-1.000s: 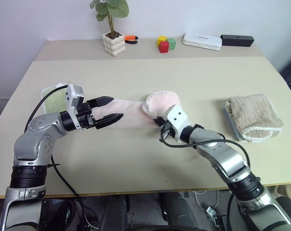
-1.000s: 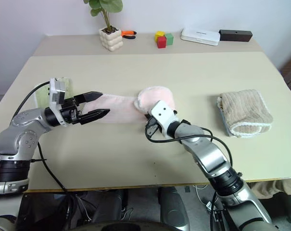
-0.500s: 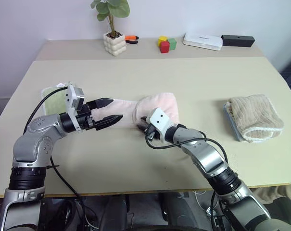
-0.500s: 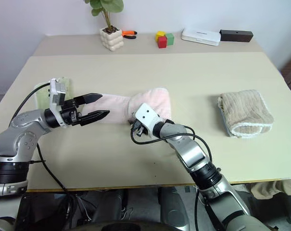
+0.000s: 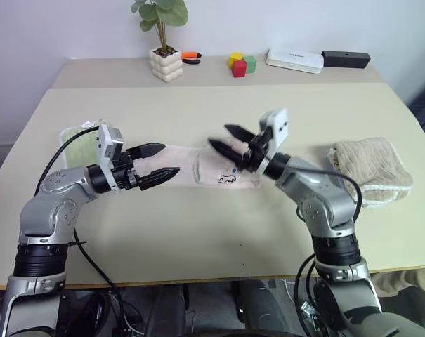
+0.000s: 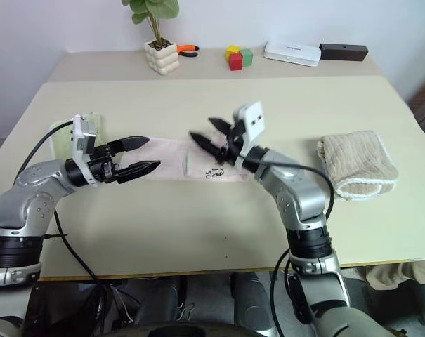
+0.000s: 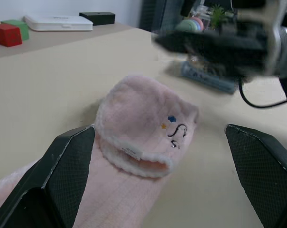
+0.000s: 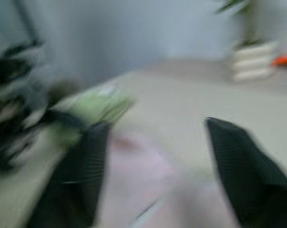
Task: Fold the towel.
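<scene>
The pale pink towel [image 5: 211,170] lies stretched out at the table's middle, its right end folded back over itself with the small dark embroidered mark [image 5: 230,179] facing up. In the left wrist view the folded end of the towel [image 7: 143,123] shows its white tag. My left gripper [image 5: 171,159] hovers open and level over the towel's left end, holding nothing. My right gripper [image 5: 218,135] is raised above the folded right end, open and empty, its fingers pointing left, apart from the cloth.
A small green towel [image 5: 75,144] lies behind my left arm at the table's left. A beige ribbed towel [image 5: 374,168] sits at the right. Along the back stand a potted plant [image 5: 166,62], coloured blocks [image 5: 242,64], a white box [image 5: 295,60] and a black box [image 5: 345,58].
My right gripper carried the towel's right end leftward over the rest, let go, opened, and rose up and to the right. The fold now lies flat. My left arm stayed still.
</scene>
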